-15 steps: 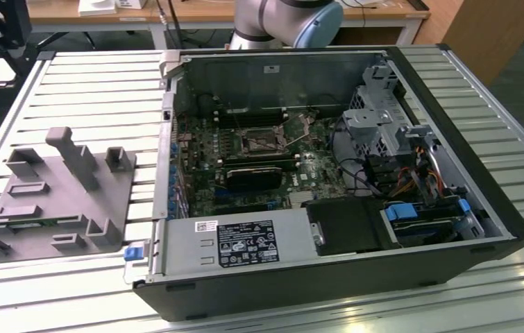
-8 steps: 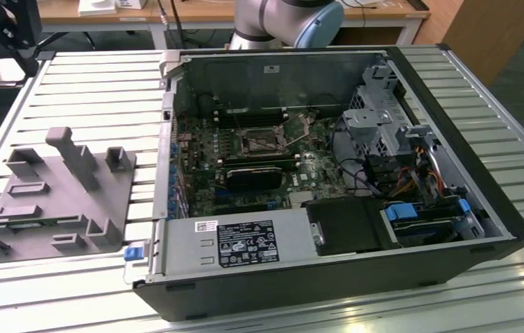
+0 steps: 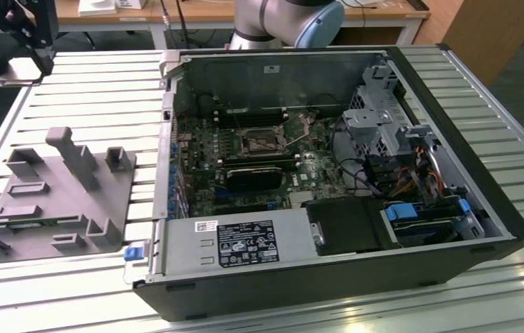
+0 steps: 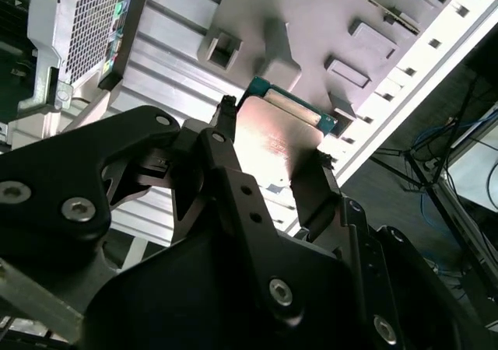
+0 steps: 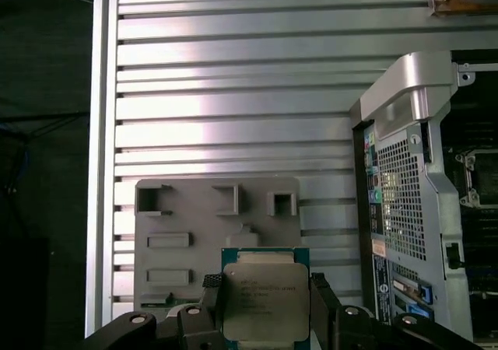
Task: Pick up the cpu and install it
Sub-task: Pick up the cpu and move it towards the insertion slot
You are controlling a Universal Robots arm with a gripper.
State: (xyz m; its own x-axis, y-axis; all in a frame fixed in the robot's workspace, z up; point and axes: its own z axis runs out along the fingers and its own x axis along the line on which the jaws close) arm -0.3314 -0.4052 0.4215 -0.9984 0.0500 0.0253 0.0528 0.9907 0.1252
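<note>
1. Black gripper fingers sit closest to the lens in both wrist views. The jaws are spread wide and clamp the cpu, one finger on each of two opposite edges.
2. Cpu condition: the silver lid faces the first wrist view, with a thin green border around it. In the second wrist view the green edge points away from the jaws.
3. Markings on the lid: several faint lines of engraved print, not transcribed.
4. Beyond the jaws lies the grey fixture, with its recesses and upright posts, flat on the slatted metal table. The cpu is held clear of the fixture and does not touch it.
5. Off to one side of the jaws stands the computer case. Its perforated rear grille, coloured ports and small stickers are visible.
6. In the exterior view the case lies open, with the motherboard socket near the middle of the board.
7. A black label with white print and symbols sits on the power supply housing. A smaller white label sits just beside it.
8. The fixture lies at the exterior view's left of the case.
</note>
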